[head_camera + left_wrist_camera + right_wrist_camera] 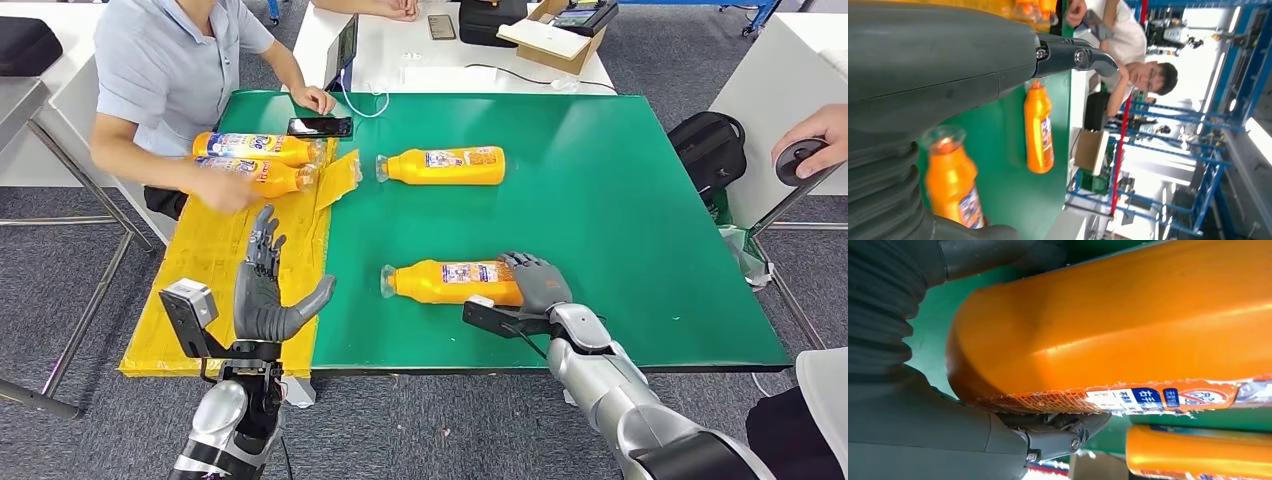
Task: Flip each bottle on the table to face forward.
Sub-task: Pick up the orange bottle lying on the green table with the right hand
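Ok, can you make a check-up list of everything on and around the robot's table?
Surface: green table with yellow sheet along its left side.
Job's things: near bottle and far bottle lie on the green; two more bottles lie on the yellow sheet under a person's hand.
Clutter: phone at the table's far edge.
Hands: left hand raised, fingers apart, holding nothing; right hand grips the near bottle's base.
Cables: white cable on the white desk beyond.
Surroundings: black bag on the floor, cardboard box on the desk.
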